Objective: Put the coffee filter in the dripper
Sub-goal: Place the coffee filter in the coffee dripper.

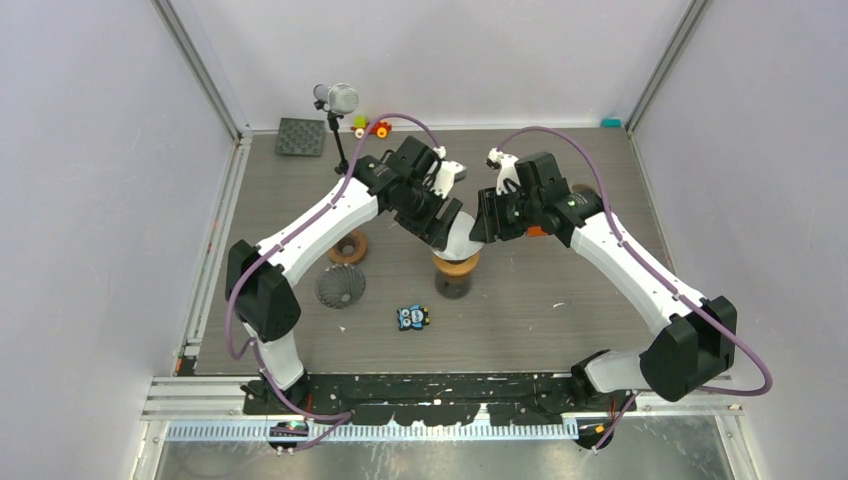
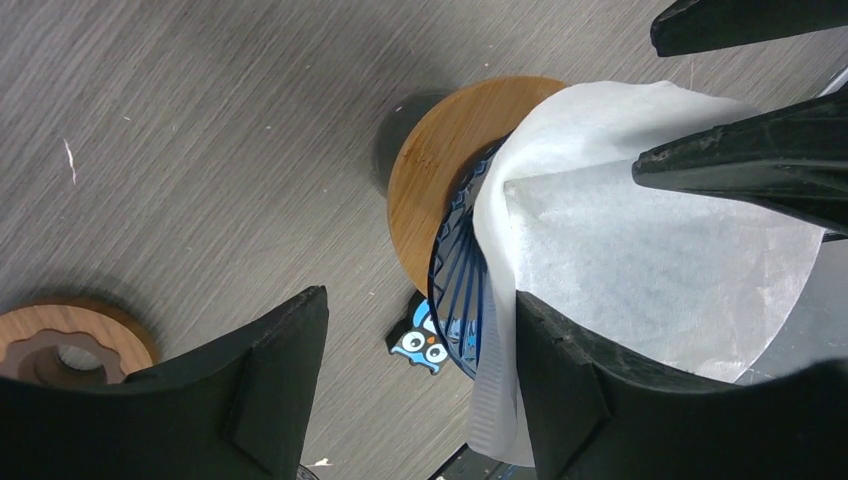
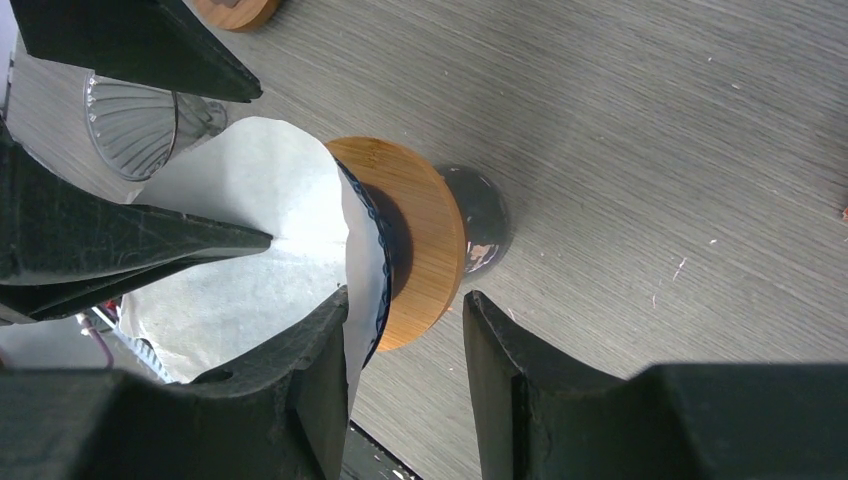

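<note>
On the middle of the table [image 1: 580,290], the white coffee filter [image 2: 650,270] sits in the blue dripper [image 2: 458,280] with its wooden ring [image 3: 425,230]. The left gripper [image 2: 418,300] is spread wide across the filter's edge, one finger touching the paper. The right gripper [image 3: 405,295] is spread across the other edge, squeezing nothing.

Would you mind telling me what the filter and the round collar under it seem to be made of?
The filter looks like thin matte white paper, faintly fibrous. The collar looks like wood, probably bamboo: tan, smooth, fine straight grain.
</note>
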